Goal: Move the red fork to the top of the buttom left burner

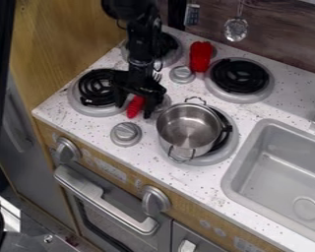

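Oven handle [106,201] is closest to me, lower left of the frame. Red fork [135,106] is left of centre, between the gripper [135,109]'s jaws, which look parted, no hold on it yet imo. So it's lining up the grab: next it needs to close, lift, and go left to that burner [100,112].
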